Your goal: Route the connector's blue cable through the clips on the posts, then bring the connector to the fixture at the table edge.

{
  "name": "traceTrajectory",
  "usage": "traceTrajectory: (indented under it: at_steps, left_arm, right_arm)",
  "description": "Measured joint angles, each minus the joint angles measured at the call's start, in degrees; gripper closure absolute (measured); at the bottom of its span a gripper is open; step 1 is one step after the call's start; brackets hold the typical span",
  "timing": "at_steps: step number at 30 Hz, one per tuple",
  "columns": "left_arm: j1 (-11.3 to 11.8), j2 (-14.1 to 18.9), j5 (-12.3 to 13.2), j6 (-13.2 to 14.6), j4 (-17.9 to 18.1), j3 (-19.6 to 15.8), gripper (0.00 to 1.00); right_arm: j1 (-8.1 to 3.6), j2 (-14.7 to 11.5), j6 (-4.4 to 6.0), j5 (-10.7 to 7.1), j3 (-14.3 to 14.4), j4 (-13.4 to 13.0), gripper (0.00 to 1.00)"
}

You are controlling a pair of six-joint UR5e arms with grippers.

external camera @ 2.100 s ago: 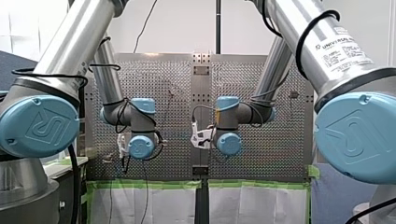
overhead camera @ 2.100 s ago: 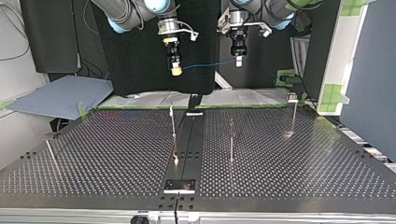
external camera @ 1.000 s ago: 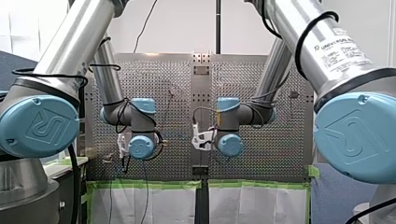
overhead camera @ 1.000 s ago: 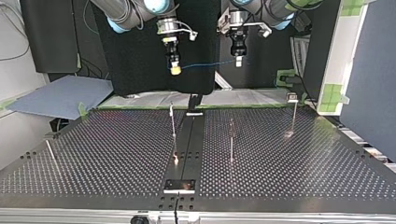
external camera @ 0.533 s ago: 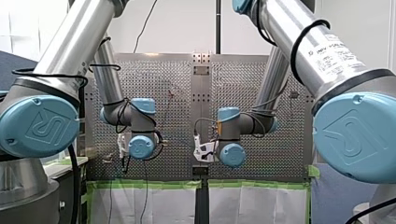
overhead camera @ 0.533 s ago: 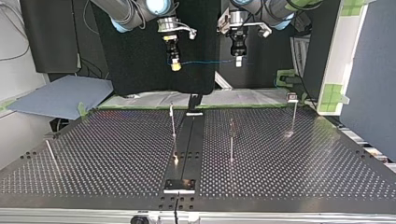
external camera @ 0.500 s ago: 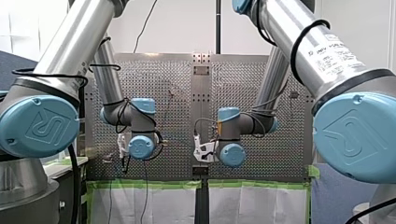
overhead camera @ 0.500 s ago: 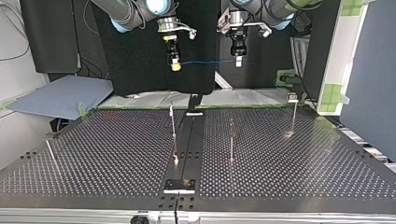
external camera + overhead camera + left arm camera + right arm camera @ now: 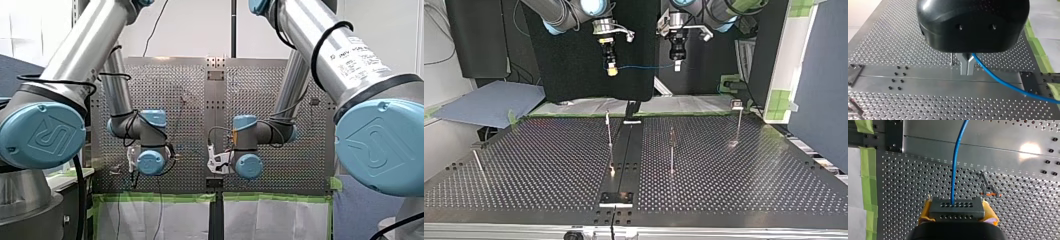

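Top view, clock read from the view's centre. My right gripper (image 9: 612,72) hangs at 11 o'clock and my left gripper (image 9: 676,65) at 1 o'clock, both high over the far edge of the table (image 9: 549,165). The blue cable (image 9: 644,66) runs nearly level between them, at 12 o'clock.

Right wrist view: the yellow pads (image 9: 989,213) pinch the connector (image 9: 956,208), a black block with rows of small holes, one pad on each end. The cable leaves the block's face and runs straight ahead of the gripper. Down on the table, beside the cable, stands a post with an orange piece (image 9: 989,194) on it.

Left wrist view: the metal fingers (image 9: 963,63) are pressed together on the cable. It comes out beside them and trails off sideways over the table's plain middle strip (image 9: 923,80).

Posts (image 9: 671,150), top view: one just off centre at 9 o'clock, one at 4 o'clock, one at 3 o'clock nearer the table's side. A thin leaning rod (image 9: 478,167) stands far out at 8 o'clock. The cable hangs well apart from all of them.
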Motion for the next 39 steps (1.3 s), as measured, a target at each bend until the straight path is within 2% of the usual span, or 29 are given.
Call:
traceTrajectory:
  at_steps: [14,19,21,26,31,39]
  left_arm:
    - [0.0,-7.4,0.1,0.0,6.9,0.0,1.0]
    - [0.0,-9.2,0.0,-0.1,7.5,-0.1,1.0]
    - [-0.2,-8.7,-0.5,-0.7,7.0,0.0,1.0]
    - [-0.2,-6.5,-1.3,-2.4,4.8,0.0,1.0]
    - [0.4,-4.3,-2.3,-2.5,2.6,0.4,1.0]
    - [1.2,-0.6,-3.0,-2.3,-1.1,3.3,1.0]
  right_arm:
    - [0.0,0.0,0.0,0.0,0.0,0.0,1.0]
    - [-0.31,0.1,0.3,-0.31,-0.3,0.3,1.0]
    - [-0.95,-0.5,1.05,-1.05,-1.1,1.1,1.0]
    - [-1.56,-2.3,3.09,-3.09,-2.8,3.1,1.0]
    - [-2.38,-4.8,5.56,-5.48,-3.9,5.6,1.0]
    - [-3.18,-9.1,9.6,-6.84,-7.4,9.9,1.0]
